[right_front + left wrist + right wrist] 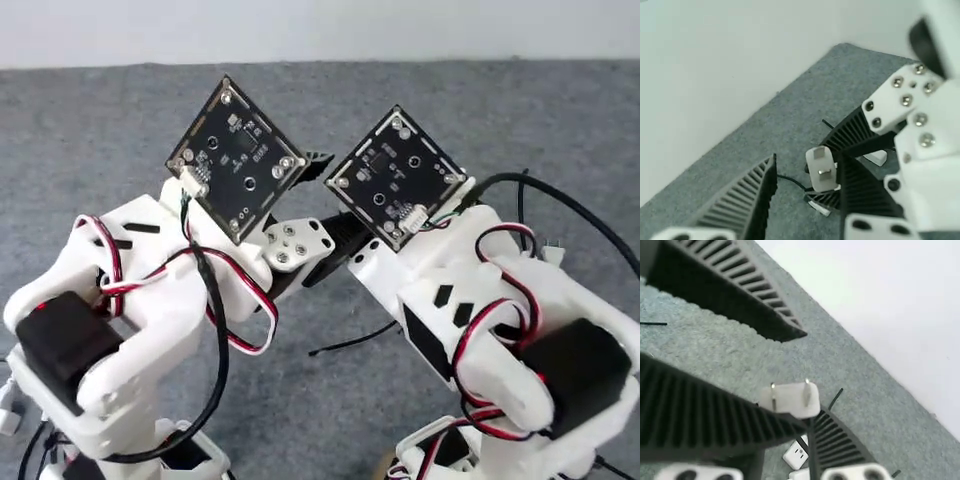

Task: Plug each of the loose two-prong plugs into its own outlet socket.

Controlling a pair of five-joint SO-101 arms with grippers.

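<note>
From the right wrist, the right gripper (805, 420) is seen pinching the white two-prong plug (790, 399) at lower centre, prongs upright, with an outlet socket (796, 455) on the grey mat (715, 345) just below. The left wrist view catches those prongs end-on at centre frame, between the spread-open fingers of the left gripper (805, 170).

White arm shells (170, 300), black servos (60, 345), red-white-black cables (270, 318) (looped), bare camera boards (235, 155)
</note>
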